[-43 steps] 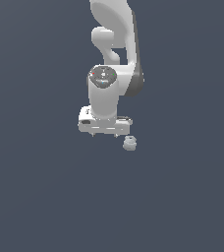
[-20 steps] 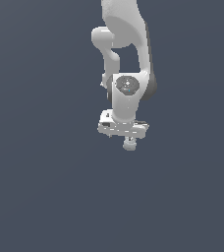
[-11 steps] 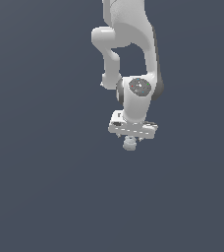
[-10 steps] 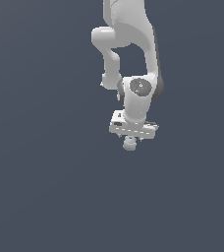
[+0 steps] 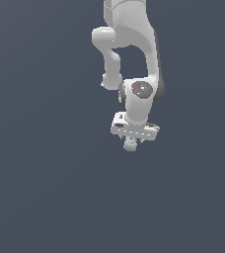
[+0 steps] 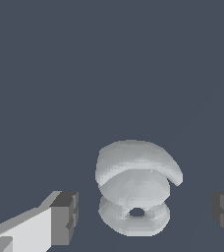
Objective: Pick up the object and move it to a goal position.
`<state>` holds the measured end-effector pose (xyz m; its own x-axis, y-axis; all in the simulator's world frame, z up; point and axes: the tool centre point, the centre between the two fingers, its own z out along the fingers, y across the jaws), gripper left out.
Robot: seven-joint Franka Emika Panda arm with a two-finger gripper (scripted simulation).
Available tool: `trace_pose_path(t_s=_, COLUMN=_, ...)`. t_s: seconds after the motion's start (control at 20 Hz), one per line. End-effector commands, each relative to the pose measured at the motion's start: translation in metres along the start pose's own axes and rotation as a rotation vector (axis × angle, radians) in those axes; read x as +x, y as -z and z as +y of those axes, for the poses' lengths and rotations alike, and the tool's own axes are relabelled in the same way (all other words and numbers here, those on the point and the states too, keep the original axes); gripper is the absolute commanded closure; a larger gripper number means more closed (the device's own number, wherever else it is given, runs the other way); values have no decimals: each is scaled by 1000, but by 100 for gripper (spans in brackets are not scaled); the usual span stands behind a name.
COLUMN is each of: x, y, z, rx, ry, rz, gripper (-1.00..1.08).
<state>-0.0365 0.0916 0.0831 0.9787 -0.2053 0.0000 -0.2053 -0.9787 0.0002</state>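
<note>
The object (image 6: 136, 189) is a small pale grey-white knobbly lump with a rounded cap and a ring-shaped base, resting on the dark floor. In the wrist view it lies between my two dark fingertips (image 6: 65, 217), with a gap on each side. The gripper (image 6: 146, 216) is open and touches nothing. In the exterior view the object (image 5: 130, 145) peeks out just under the white gripper bar, and the gripper (image 5: 132, 140) hangs directly over it, its fingers mostly hidden.
The white arm (image 5: 134, 59) comes down from the top of the exterior view. A plain dark grey-blue floor (image 5: 45, 188) surrounds the object on all sides.
The gripper has moved from the exterior view's left of the object to right over it and come lower, so the object now sits between the fingers. The object has not moved.
</note>
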Motion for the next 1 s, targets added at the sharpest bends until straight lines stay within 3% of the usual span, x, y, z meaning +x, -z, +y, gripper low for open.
trace_pose_path(t_s=0.0, x=-1, y=-9, z=0, rx=0, ry=-1, rz=-1, gripper=-92)
trace_pose_path(t_s=0.55, x=-1, y=-43, z=-1, rx=0, ry=-3, rz=0, gripper=-92)
trace_pose_path(t_s=0.6, x=-1, y=-43, z=-1, rx=0, ry=-3, rz=0, gripper=108)
trace_pose_path(t_s=0.95, x=-1, y=-43, z=-1, rx=0, ry=-3, rz=0, gripper=108)
